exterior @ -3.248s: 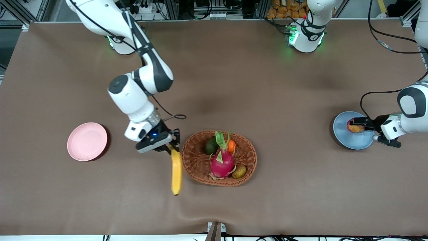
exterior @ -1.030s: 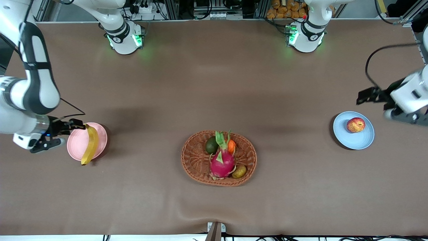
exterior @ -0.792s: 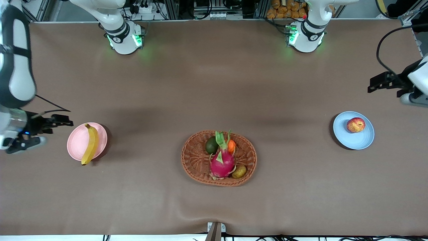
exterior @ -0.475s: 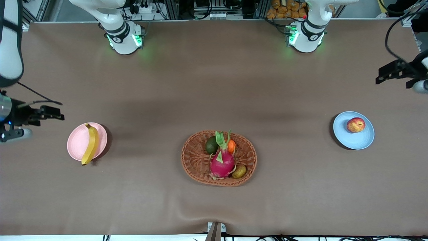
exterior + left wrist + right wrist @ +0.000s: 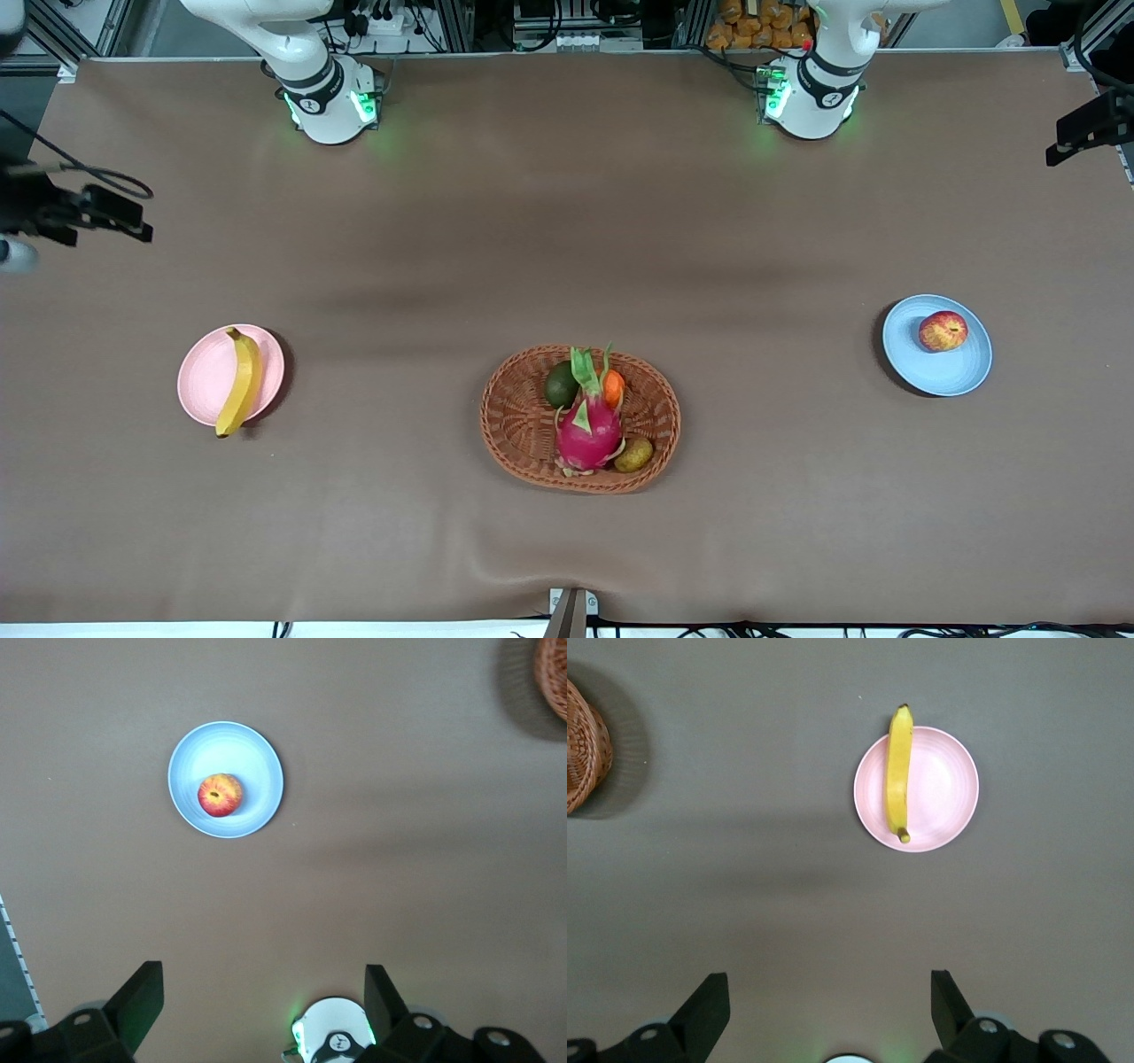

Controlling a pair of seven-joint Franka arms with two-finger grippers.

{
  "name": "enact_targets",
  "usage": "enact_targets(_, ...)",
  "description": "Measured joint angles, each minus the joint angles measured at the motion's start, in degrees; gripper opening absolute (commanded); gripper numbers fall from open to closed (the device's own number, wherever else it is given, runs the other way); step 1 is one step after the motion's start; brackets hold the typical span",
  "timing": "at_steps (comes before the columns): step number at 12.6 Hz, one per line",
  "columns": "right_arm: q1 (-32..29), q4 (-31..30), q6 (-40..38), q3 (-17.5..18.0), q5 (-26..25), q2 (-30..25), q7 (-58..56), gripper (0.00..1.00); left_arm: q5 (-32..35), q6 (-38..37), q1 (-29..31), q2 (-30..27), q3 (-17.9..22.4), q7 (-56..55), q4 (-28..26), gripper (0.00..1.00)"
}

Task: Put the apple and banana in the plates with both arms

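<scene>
The yellow banana (image 5: 239, 381) lies across the pale pink plate (image 5: 204, 372) toward the right arm's end of the table, one tip past the rim. The red apple (image 5: 942, 331) sits in the light blue plate (image 5: 939, 372) toward the left arm's end. My right gripper (image 5: 133, 221) hangs open and empty, high over the table's edge at its own end; its wrist view looks down on the banana (image 5: 898, 771) and pink plate (image 5: 943, 788). My left gripper (image 5: 1063, 142) is open and empty, high over its end, looking down on the apple (image 5: 219, 795) and blue plate (image 5: 252, 762).
An oval wicker basket (image 5: 523, 443) stands mid-table, nearer the front camera than the plates, holding a pink dragon fruit (image 5: 587, 434), a dark green fruit, a small orange fruit and a brownish oval fruit. The two green-lit arm bases (image 5: 330, 102) stand along the table's back edge.
The right gripper let go of the banana, which now rests on the pink plate. Both grippers have risen and drawn away from their plates toward the table's ends.
</scene>
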Motion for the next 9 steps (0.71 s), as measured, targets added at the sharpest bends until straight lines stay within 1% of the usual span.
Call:
enact_targets(2, -0.13, -0.04, -1.53, -0.06, 0.00, -0.82, 4.35, 1.00, 0.01, 1.38, -0.03, 1.26, -0.84, -2.86, -0.01, 1.00)
enact_targets(5, -1.46, -0.02, -1.63, -0.33, 0.00, -0.88, 4.35, 1.00, 0.20, 4.02, -0.26, 1.71, -5.19, -6.36, -0.30, 1.00)
enact_targets(9, -2.04, 0.06, -1.60, -0.64, -0.02, -1.10, 2.36, 1.00, 0.24, 8.32, 0.79, 1.84, -5.27, -6.68, -2.31, 1.00)
